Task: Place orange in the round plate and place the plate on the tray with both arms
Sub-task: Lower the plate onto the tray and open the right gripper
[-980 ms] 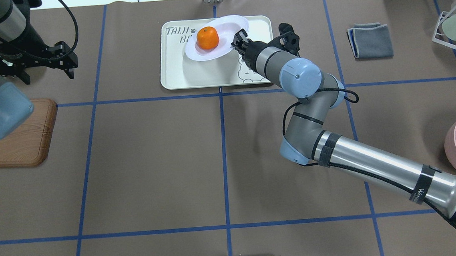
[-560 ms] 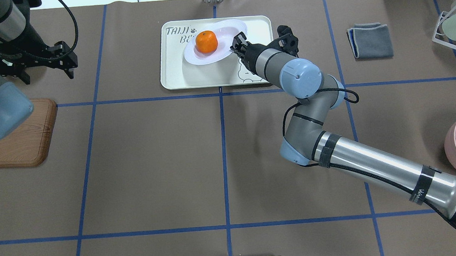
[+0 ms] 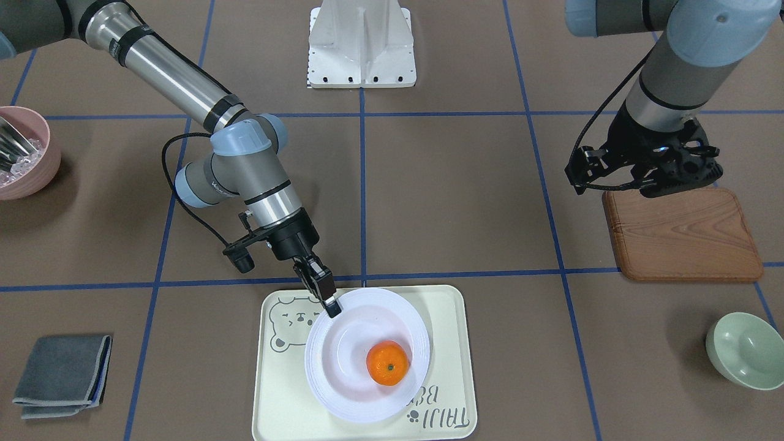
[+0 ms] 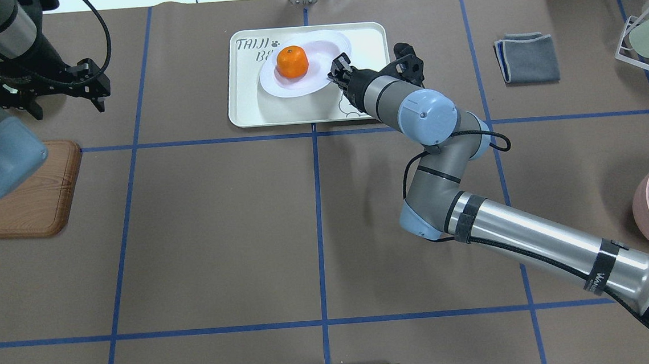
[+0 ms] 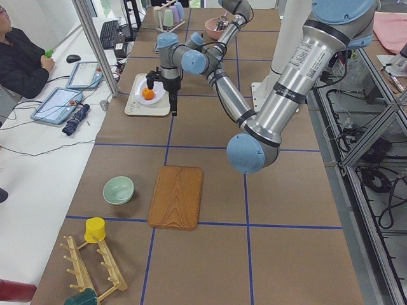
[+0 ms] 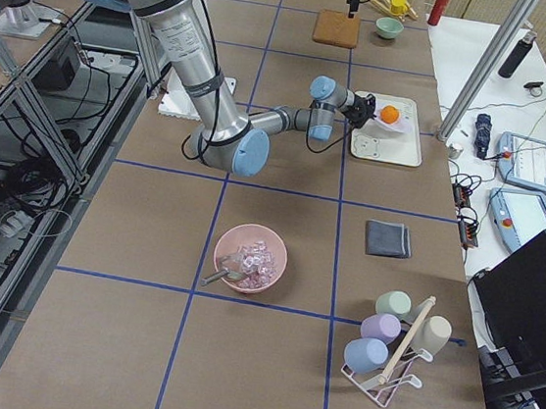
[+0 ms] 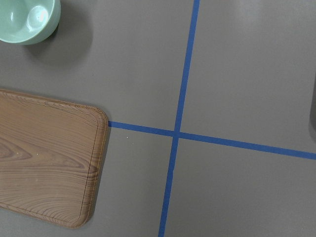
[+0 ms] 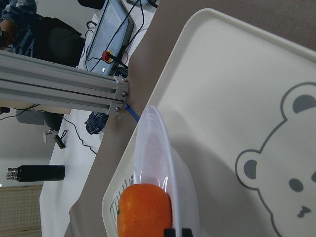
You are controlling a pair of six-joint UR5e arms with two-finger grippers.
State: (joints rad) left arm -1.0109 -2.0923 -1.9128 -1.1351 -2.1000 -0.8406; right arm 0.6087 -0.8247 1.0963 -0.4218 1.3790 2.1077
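My right gripper (image 3: 331,308) is pinching the rim of the round plate (image 3: 324,381) over the tray (image 3: 452,343). The orange (image 3: 388,363) is lying in the plate, just beyond the fingertips. My left gripper (image 3: 650,182) is hovering well apart, by the wooden board (image 3: 681,236); its jaws stand wide open.

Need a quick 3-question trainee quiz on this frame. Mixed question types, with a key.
1. True or false: the orange lies in the round plate.
2. Which pincer grips the plate's rim? A) left B) right C) neither
3. Fill in: directly beneath the plate is the cream ___.

Key:
1. True.
2. B, the right pincer.
3. tray.
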